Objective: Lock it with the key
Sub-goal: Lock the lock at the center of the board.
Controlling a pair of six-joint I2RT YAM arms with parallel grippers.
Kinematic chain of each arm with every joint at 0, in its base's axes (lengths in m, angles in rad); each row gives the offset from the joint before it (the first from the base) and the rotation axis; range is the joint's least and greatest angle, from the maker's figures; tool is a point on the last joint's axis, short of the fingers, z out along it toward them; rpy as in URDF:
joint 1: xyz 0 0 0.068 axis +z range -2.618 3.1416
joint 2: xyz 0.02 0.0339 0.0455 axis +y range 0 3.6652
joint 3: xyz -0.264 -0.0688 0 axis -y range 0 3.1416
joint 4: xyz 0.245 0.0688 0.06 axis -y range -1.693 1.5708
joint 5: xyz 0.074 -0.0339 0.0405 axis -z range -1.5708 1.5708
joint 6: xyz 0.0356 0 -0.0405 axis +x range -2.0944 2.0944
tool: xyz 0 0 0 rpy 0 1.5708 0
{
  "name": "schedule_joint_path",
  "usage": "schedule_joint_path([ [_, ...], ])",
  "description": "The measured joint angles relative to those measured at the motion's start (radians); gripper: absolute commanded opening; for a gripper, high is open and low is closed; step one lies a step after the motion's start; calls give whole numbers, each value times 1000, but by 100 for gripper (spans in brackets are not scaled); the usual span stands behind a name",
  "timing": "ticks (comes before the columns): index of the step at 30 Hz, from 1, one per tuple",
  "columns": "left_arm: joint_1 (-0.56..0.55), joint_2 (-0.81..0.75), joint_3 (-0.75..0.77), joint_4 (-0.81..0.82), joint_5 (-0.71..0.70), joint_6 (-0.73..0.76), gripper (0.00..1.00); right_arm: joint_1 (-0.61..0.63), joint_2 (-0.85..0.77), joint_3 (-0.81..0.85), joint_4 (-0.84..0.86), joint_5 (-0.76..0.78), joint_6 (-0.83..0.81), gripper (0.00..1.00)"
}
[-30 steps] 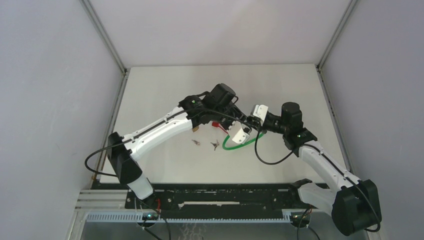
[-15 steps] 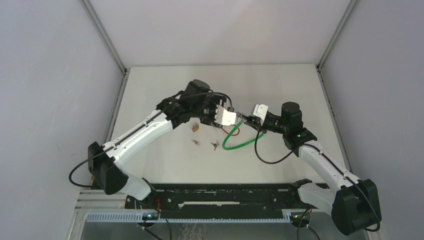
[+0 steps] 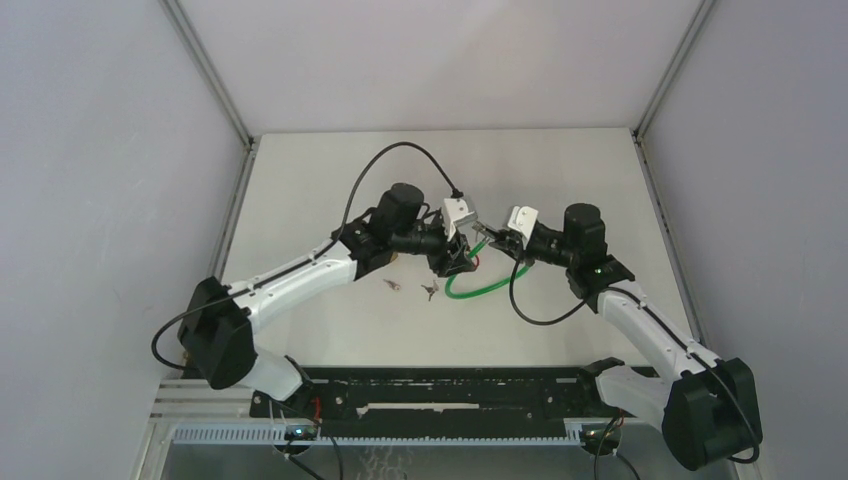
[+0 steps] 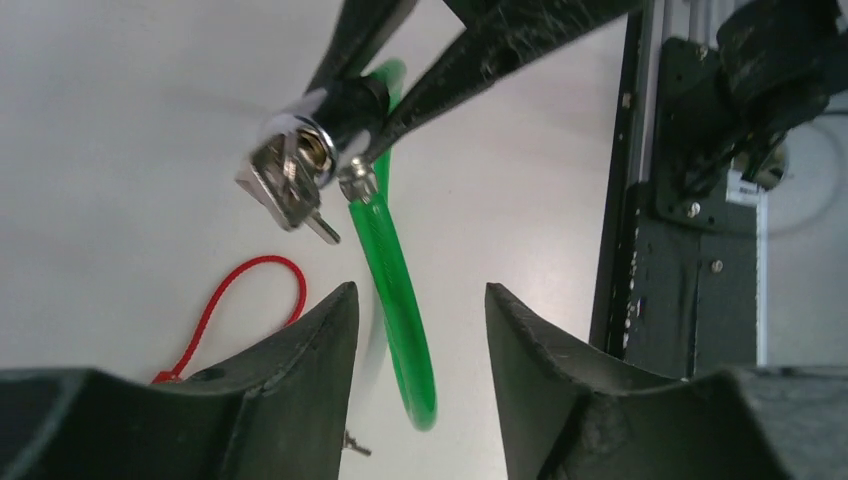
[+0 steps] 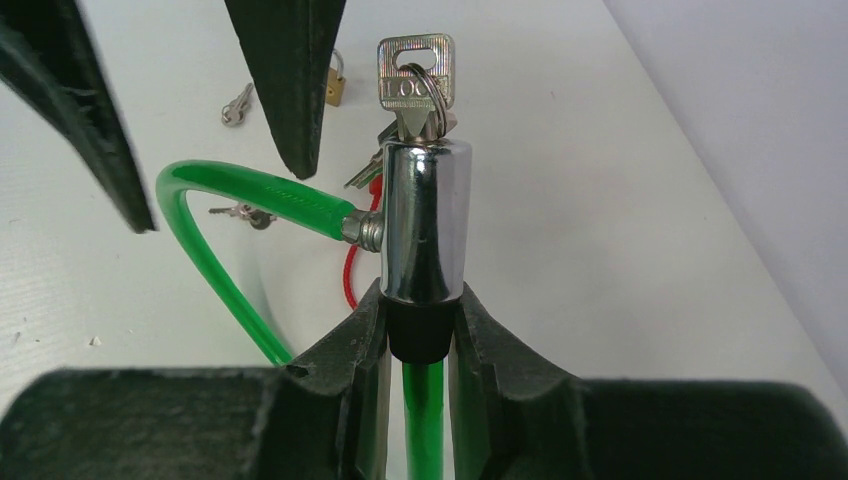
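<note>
Jaws of the right gripper [image 5: 420,300] clench the chrome lock cylinder [image 5: 425,220] over the worktop [image 5: 600,200], key [image 5: 415,75] seated in its end; the left gripper [image 4: 420,300], jaws spread and empty, likely must next pinch and turn that key.

Two robot grippers: left gripper [image 4: 418,300], right gripper [image 5: 420,310]. One green cable lock [image 5: 425,220]. One key [image 5: 415,75] stands in its top, at 12 o'clock. One brass padlock [image 5: 338,88] at 11 o'clock. Two loose keys: small key [image 5: 237,103] at 10 o'clock, second small key [image 5: 245,212] at 9 o'clock. One red cord [image 5: 350,270].
</note>
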Motion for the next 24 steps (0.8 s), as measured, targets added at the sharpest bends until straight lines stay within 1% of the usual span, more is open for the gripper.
schedule_joint_path([
  [3, 0, 21, 0, 69, -3, -94, 39, -7, 0, 0, 0, -2, 2, 0],
  [6, 0, 34, -5, 115, -21, -148, 31, -19, -3, 0, 0, -8, 3, 0],
  [14, 1, 58, -30, 165, -48, -200, 3, -55, -13, -5, -6, -50, 11, 0],
  [15, 1, 58, -31, 167, -48, -202, 1, -58, -14, -5, -7, -56, 10, 0],
  [20, 7, 58, -31, 168, -28, -186, 1, -66, -18, -5, -18, -85, -7, 0],
  [24, 26, 58, -31, 169, 18, -163, 0, -68, -24, -5, -19, -103, -18, 0],
])
